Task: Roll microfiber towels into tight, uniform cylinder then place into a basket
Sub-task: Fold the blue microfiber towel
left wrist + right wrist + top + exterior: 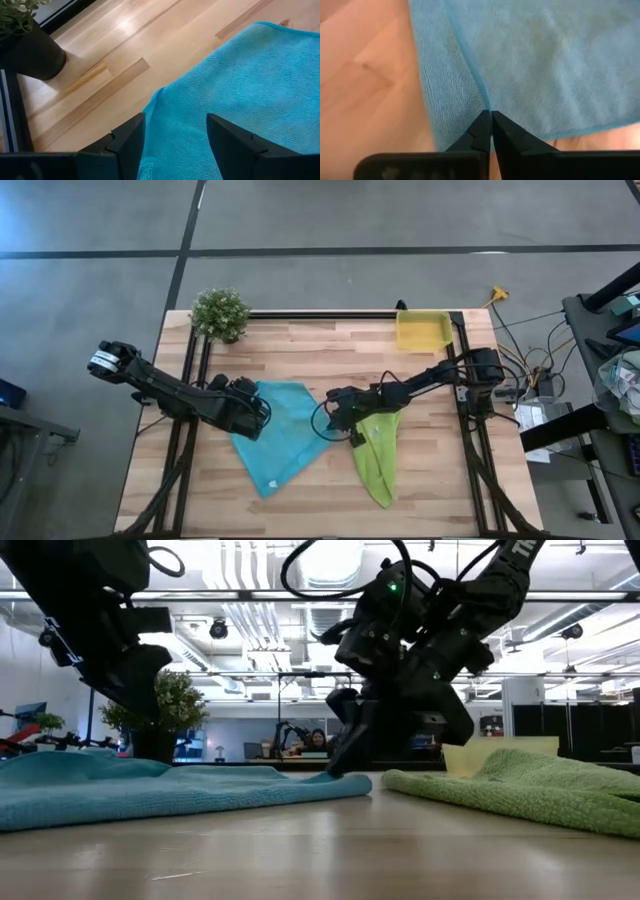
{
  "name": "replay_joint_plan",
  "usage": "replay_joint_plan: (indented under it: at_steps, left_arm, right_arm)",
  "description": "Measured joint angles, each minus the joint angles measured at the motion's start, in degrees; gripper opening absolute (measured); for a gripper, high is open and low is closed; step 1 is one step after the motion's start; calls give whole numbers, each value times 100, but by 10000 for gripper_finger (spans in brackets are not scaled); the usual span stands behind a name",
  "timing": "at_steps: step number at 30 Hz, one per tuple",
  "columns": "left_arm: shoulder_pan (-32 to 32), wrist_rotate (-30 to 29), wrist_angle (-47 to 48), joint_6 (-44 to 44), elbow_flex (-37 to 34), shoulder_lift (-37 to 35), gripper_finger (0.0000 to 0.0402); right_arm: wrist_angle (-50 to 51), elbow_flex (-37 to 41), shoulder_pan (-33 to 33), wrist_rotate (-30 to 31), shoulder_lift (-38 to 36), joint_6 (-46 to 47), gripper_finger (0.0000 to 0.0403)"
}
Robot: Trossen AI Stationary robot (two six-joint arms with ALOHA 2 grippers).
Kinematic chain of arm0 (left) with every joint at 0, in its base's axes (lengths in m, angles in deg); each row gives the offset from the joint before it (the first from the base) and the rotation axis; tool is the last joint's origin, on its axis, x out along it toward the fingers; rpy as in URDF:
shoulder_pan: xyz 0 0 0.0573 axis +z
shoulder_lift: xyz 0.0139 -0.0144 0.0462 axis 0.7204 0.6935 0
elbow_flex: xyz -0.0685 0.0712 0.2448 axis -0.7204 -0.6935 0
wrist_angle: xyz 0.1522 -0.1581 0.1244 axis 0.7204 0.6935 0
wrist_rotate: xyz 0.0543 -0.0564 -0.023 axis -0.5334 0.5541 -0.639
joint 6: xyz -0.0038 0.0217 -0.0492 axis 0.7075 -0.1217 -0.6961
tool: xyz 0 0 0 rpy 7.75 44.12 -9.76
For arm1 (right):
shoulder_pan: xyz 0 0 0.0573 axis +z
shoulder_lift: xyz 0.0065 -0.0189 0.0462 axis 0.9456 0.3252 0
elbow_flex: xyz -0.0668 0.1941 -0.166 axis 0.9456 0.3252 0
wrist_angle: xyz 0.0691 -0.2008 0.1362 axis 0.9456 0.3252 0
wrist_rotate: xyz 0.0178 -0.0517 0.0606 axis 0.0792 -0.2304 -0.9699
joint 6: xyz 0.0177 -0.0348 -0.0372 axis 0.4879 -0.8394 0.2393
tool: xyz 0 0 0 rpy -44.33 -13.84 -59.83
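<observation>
Two towels: flat on the wooden table [300, 340], workshop room behind.
Green towel [376, 455]: long axis front-to-back.
Right gripper [491, 120]: clenched on the blue towel [280, 435] edge.
Left gripper [175, 137]: released.

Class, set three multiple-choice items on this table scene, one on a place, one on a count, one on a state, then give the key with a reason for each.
1. Where does the small shallow bright-yellow plastic basket stand?
A. at the table's far edge, on the right arm's side
B. under the green cloth
C. beside the potted plant

2. How many soft microfiber towels lie on the wooden table?
A. one
B. two
C. three

3. How is the right hand?
A. wide open above bare wood
B. shut on the turquoise-blue microfiber towel's edge
C. holding the basket

Key: 1 A, the high view shows it at the far edge, right of the middle. 2 B, the turquoise one and the lime-green microfiber towel. 3 B, its fingers meet on the blue edge in the right wrist view.
</observation>
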Motion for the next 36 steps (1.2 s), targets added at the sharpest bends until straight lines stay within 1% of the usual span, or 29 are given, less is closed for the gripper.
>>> replay_joint_plan:
  at_steps: [6, 10, 13, 19, 21, 23, 27, 30, 33, 36]
  left_arm:
    - [-4, 0, -76, 9, -5, -2, 195]
    - [-4, 9, -202, 27, -12, -1, 195]
    - [-4, 116, -589, 38, -105, 31, 195]
    - [-4, 247, -1072, 453, -206, 131, 195]
    - [-8, 281, -1568, 872, -199, 129, 195]
    - [-34, 297, -2237, 1540, -193, 79, 195]
    - [-57, 338, -4131, 3244, -215, 55, 195]
    - [-57, 436, -5581, 4199, -371, 160, 195]
    - [-42, 603, -6299, 4620, -503, 340, 195]
    - [-5, 613, -6389, 4645, -532, 531, 195]
  right_arm:
    - [19, 3, 0, 9, -32, -1, 9]
    - [7, 3, 2, 165, -134, -2, 9]
    - [4, 3, 2, 188, -268, 0, 9]
    - [205, 7, 40, 274, -594, 129, 9]
    - [292, 16, 53, 480, -665, 133, 9]
    - [283, 33, 63, 709, -723, 137, 9]
    - [305, 51, 86, 1099, -824, 174, 9]
    - [294, 60, 117, 1295, -921, 196, 9]
    - [301, 72, 178, 1351, -1004, 197, 9]
    - [281, 80, 241, 1357, -1104, 198, 9]
